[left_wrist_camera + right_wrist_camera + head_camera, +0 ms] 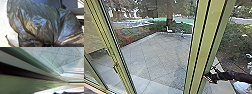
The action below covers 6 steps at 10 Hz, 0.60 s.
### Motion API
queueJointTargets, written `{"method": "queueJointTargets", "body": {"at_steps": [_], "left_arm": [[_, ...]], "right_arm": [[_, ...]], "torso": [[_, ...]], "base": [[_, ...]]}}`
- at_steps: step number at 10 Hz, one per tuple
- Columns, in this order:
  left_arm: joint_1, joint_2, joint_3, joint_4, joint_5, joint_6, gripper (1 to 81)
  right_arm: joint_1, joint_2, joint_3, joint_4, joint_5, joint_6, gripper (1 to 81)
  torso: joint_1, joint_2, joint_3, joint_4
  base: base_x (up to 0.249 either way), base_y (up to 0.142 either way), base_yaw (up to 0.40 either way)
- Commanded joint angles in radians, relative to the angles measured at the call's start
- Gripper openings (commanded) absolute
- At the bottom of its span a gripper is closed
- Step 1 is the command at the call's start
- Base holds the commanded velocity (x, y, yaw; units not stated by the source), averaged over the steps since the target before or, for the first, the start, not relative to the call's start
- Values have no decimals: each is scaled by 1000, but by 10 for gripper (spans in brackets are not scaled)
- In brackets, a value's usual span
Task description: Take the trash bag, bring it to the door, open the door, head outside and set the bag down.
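Paved yard (156,55), laid in grey slabs, lies beyond the glazing, bounded by a pale border with planting and a tree trunk (169,22) past its far edge. A small white object (169,30) stands near the yard's far edge. Tall yellow-green metal framing (194,50) crosses the head view, and a dark handle (115,67) is fitted on the left-hand upright.

Item under task: one black plastic trash bag (37,23), glossy and creased, close beside the left wrist. Its folds draw together towards one point, consistent with a bag hung by its neck; on that basis it is judged to be carried on the left side so that the right arm is free for the door. The state of the left gripper cannot be told.

The right gripper (207,77), dark, is at the right-hand upright of the framing. Its placement suggests work on the door, probably pushing or steadying it. Contact is not confirmed, and whether it is open or closed cannot be told.

Comparison of views: the head view gives the yard and the right arm's position; the left wrist view supplies the bag; the right wrist view gives the framing at close range, with a dark seam (12,69) along it and speckled paving alongside. Setting down outside remains outstanding.
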Motion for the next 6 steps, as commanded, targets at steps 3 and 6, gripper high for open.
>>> {"method": "queueJointTargets", "body": {"at_steps": [3,6], "left_arm": [[-18,-5,4,-4,90,4,10],[-19,-3,4,-3,90,4,10]], "right_arm": [[349,-94,71,-103,-77,55,811],[396,-120,137,-154,-184,10,811]], "torso": [[0,0,0,0],[0,0,-1,0]], "base": [[0,0,0],[0,0,0]]}}
